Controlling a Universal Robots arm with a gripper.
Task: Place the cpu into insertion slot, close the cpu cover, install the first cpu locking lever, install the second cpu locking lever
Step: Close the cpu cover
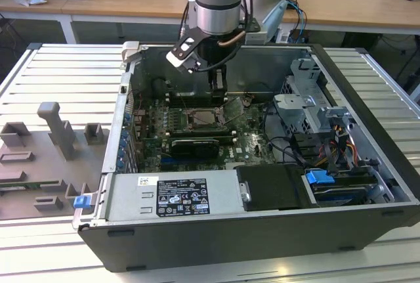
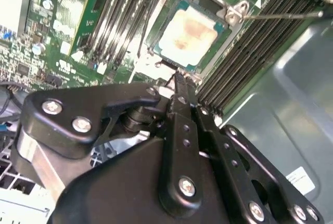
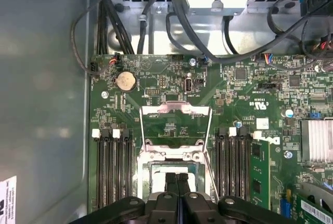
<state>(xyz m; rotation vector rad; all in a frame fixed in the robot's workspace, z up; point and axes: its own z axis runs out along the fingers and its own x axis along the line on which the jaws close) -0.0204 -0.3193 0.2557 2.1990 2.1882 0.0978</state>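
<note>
The cpu (image 2: pixel 187 34) lies flat in the insertion slot (image 1: pixel 207 117), its pale silvery-beige face up, with green board around it. The cpu cover (image 3: pixel 176 109), a silver frame with a window, is swung open away from the slot on its hinge. A thin metal locking lever (image 2: pixel 281 13) stands raised beside the slot. My gripper (image 3: pixel 177 176) hangs just over the slot's hinge side with its black fingers pressed together and nothing between them. It also shows in the second wrist view (image 2: pixel 176 81) and, under the arm, in the exterior view (image 1: pixel 218 89).
Long black memory slots (image 3: pixel 112 167) flank the socket on both sides. The open computer case (image 1: pixel 367 73) walls in the board, with a drive cage (image 1: pixel 308 102), cables and a power supply (image 1: pixel 177 194) inside. Grey fixtures (image 1: pixel 56 132) lie on the table at the exterior view's left.
</note>
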